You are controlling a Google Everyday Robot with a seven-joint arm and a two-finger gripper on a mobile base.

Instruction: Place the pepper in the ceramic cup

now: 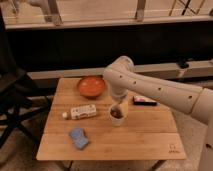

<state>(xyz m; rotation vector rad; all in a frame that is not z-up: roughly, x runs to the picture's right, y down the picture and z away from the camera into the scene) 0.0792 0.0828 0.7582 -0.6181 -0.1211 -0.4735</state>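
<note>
The ceramic cup (116, 118) is a small off-white round cup standing near the middle of the wooden table (150, 142). A dark red shape shows at its mouth; it looks like the pepper (117, 113), lying in or just at the cup's opening. My gripper (120, 106) hangs straight down from the white arm (150, 87), directly over the cup, with its tips well above the rim.
An orange-red bowl (91, 86) sits at the table's back left. A white bottle with a label (81, 111) lies on its side left of the cup. A blue sponge (78, 138) lies front left. A flat dark oblong thing with red and white (144, 101) lies right of the arm. A dark office chair (12, 107) stands left of the table.
</note>
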